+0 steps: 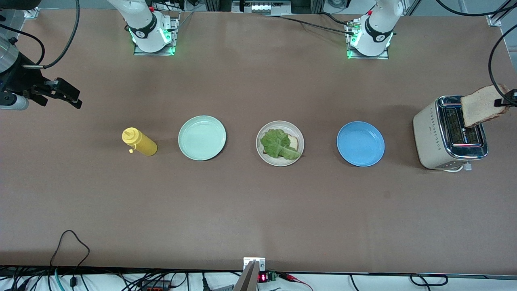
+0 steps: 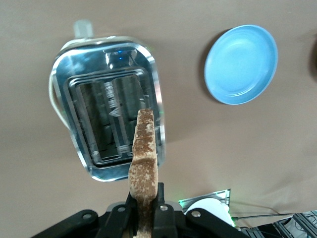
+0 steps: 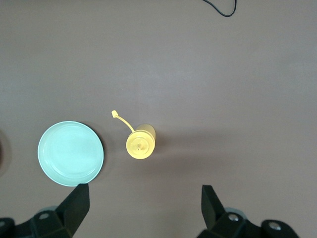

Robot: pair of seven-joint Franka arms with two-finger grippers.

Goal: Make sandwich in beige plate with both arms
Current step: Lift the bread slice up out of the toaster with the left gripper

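The beige plate (image 1: 266, 155) sits mid-table and holds one toast slice (image 1: 294, 142) with a green lettuce leaf (image 1: 278, 144) on top. My left gripper (image 1: 505, 101) is shut on a second toast slice (image 1: 482, 106) and holds it upright over the toaster (image 1: 430, 137). In the left wrist view the slice (image 2: 144, 158) stands edge-on between my fingers, above the toaster's slots (image 2: 106, 119). My right gripper (image 1: 66, 93) is open and empty in the air at the right arm's end of the table; its wrist view looks down on the yellow bottle (image 3: 140, 143).
A yellow squeeze bottle (image 1: 139, 142) and a mint-green plate (image 1: 202, 138) stand toward the right arm's end. A blue plate (image 1: 360, 143) lies between the beige plate and the toaster; it also shows in the left wrist view (image 2: 241, 64). Cables run along the table's near edge.
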